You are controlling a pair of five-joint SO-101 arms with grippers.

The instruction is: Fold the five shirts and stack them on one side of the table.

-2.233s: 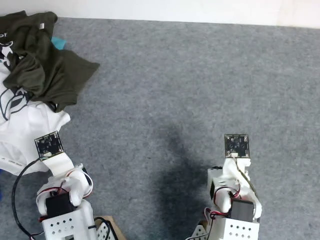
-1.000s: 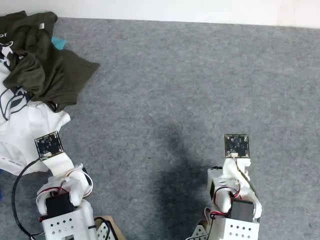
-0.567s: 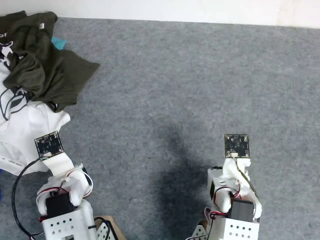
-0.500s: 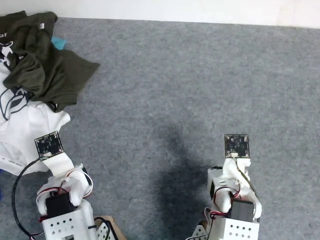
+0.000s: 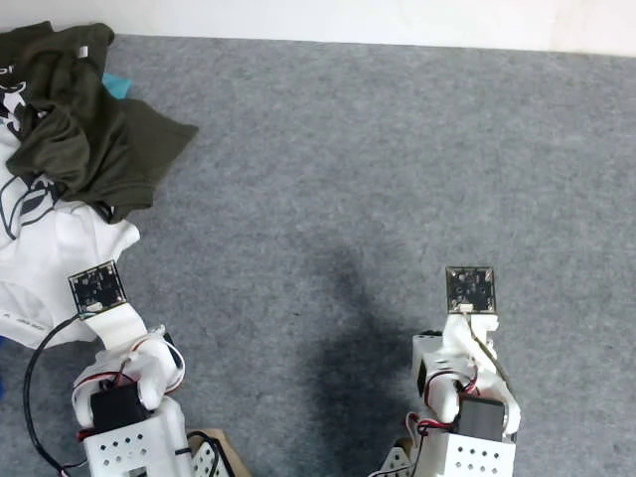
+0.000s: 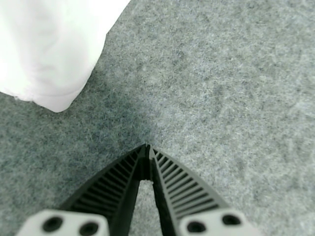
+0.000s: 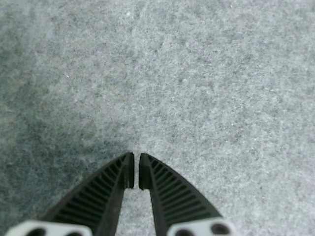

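Shirts lie unfolded in a heap at 10 o'clock on the worktop (image 5: 397, 149), dark shirt (image 5: 94, 139) draped over white shirt (image 5: 55, 248). Left end effector (image 6: 147, 153) sits at 7 o'clock, clenched on nothing, the white shirt's edge near it; right end effector (image 7: 134, 171) at 5 o'clock, slightly open and empty over bare worktop. Risk: layers look tangled, so a pinch into the heap may lift two shirts together or drag the pile off the 9 o'clock edge.

A grey, felt-like counter (image 5: 397, 149) spreads across the high view, and a soft dark shadow (image 5: 348, 388) lies on it near the front middle. A white strip of wall (image 5: 397, 20) borders its far edge. A small tan board corner (image 5: 231, 455) shows at the near edge.
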